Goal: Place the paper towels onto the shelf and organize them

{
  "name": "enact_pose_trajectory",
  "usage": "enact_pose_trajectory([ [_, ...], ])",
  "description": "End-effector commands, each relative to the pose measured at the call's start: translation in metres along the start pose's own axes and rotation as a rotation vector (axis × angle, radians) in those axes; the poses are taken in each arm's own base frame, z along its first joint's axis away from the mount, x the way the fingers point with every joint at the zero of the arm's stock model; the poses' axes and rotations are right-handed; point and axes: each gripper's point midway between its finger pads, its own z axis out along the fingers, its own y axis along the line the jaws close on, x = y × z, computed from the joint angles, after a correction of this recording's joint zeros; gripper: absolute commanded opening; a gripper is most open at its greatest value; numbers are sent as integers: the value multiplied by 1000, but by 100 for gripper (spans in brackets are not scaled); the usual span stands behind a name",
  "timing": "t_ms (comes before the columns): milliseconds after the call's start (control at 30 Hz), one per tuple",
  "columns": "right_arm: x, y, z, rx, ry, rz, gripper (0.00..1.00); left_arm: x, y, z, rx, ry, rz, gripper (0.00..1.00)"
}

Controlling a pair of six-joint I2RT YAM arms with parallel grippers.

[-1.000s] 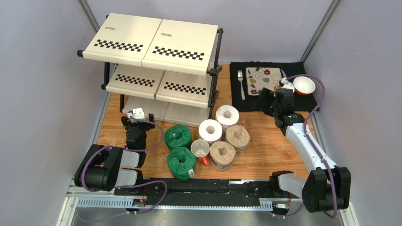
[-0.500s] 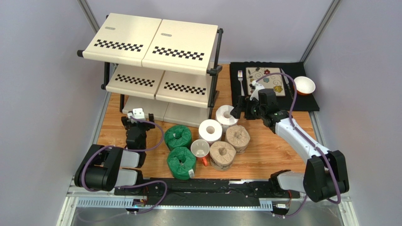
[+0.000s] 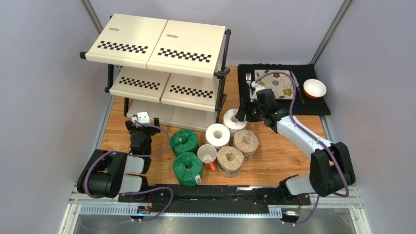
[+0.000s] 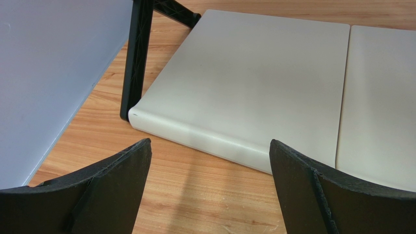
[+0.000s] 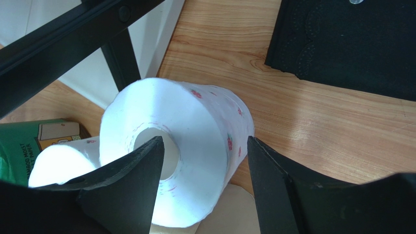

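Shelf: the shelf [image 3: 156,46] is stood at the far left of the table [image 3: 283,156], with three cream tiers carried on black posts.
Left tool: the left tool [image 3: 143,125] is held low over the table, just in front of the bottom tier. Its jaws are spread wide, and only bare table and the tier's front edge are seen between them.
Green pair: the far green roll [image 3: 184,142] and the near green roll [image 3: 188,168] are set on the table, one just behind the other, right of the left tool.
Mug: a white mug [image 3: 207,154] is stood between the near green roll and the near tan roll [image 3: 230,161].
White pair: the near white roll [image 3: 218,135] is stood upright on the table. The far white roll [image 3: 234,119] is placed behind it, beside the shelf's right post.
Tan pair: the far tan roll [image 3: 245,143] is set just beside both white rolls, with the near tan roll in front of it.
Right tool: the right tool [image 3: 242,113] is positioned at the far white roll. One finger is seen at the core hole and the other against the outer wall. The jaws are partly drawn in, and it cannot be told whether a firm hold is made.
Placemat: a black placemat [image 3: 312,73] is laid at the far right, and a plate [image 3: 274,84], a fork [image 3: 249,80] and a bowl [image 3: 314,88] are carried on it.
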Motion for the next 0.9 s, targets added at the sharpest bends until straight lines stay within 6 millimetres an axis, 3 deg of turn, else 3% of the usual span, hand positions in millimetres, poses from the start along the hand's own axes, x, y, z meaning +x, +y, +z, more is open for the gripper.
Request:
enact_pose_trajectory([
  [0,-20,1,1,35,-43,17,65,77,16,-66,22,194,62,99],
  [233,-10,11,8,-10,11,-5,65,77,15,-66,22,193,62,99],
  [467,4,8,14,30,72,-43,64,77,15,-67,22,195,61,99],
  [633,3,0,9,100,57,-59,49,77,16,-66,22,194,62,99],
  [867,-23,12,-18,74,-52,-53,36,77,16,-66,22,194,62,99],
])
